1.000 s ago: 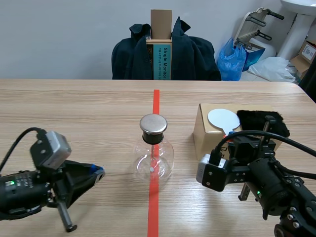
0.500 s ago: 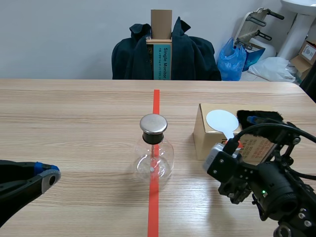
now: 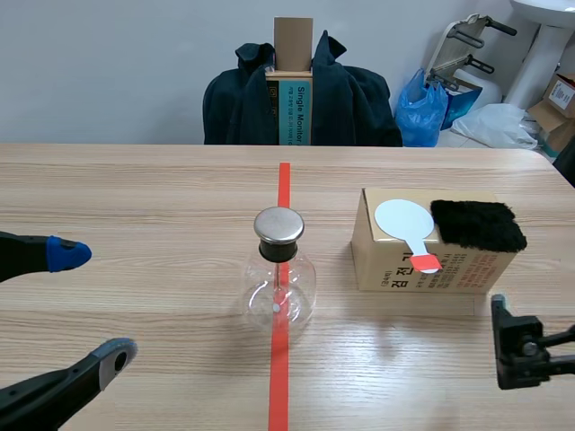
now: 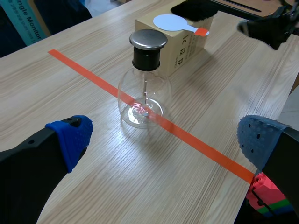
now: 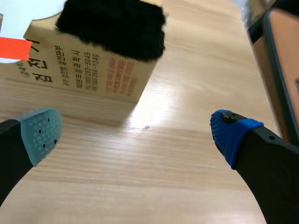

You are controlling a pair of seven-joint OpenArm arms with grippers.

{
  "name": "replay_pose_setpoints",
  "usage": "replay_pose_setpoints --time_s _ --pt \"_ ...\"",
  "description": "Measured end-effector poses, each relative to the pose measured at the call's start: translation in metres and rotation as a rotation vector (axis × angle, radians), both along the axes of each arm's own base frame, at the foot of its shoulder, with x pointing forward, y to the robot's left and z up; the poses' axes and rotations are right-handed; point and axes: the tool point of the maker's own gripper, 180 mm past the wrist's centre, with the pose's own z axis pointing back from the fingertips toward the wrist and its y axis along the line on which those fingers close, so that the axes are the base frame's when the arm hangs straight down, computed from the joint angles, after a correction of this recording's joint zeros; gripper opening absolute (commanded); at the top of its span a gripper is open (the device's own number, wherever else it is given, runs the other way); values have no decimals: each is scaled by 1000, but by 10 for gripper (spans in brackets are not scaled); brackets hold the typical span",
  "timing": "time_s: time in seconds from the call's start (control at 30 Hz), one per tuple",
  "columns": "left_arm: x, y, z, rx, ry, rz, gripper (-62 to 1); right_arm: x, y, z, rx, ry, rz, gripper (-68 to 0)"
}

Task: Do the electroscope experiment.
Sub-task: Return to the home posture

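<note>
Now the electroscope (image 3: pixel 280 274) stood on the tabletop (image 3: pixel 135 197) astride the red line, white paddle (image 3: pixel 402 220) and black fur (image 3: pixel 478 224) lying atop the box (image 3: pixel 404 269) beside it. The right tool (image 5: pixel 138 133) had withdrawn from them. Like the left tool (image 4: pixel 166 140), it gaped wide and empty, so charging seemingly had not begun.

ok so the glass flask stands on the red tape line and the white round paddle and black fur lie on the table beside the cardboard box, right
Not beside it: the scene view shows the white round paddle and the black fur piece lying on top of the brown cardboard box. The clear glass flask with the metal cap does stand on the red tape line.
</note>
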Motion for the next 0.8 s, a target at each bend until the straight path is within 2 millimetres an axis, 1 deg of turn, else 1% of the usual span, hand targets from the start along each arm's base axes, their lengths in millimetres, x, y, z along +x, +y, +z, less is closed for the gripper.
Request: replay_pose_setpoints --time_s 0.07,0.1,0.23,0.3,0.33,0.4,0.53,0.67,0.8 --pt "0 0 0 0 1 0 14 -1 8 13 6 -9 64 4" --pt "0 0 0 -1 1 1 14 2 13 24 15 -33 94 4" --pt "1 -1 0 -13 -1 18 14 19 32 85 -2 -185 234 4" --pt "1 -1 0 -20 0 25 14 23 39 105 -12 -239 283 4" --pt "1 -1 0 -24 1 28 14 23 44 110 -21 -250 312 4" --pt "0 -1 -1 -22 3 29 14 21 55 110 -49 -249 383 4" --pt "0 -1 -1 -19 5 30 14 9 77 94 -124 -182 542 4" --pt "1 -1 -1 -19 5 30 14 7 81 93 -97 -181 551 4" --pt "1 0 -1 -15 1 36 14 7 84 98 -70 -216 544 4"
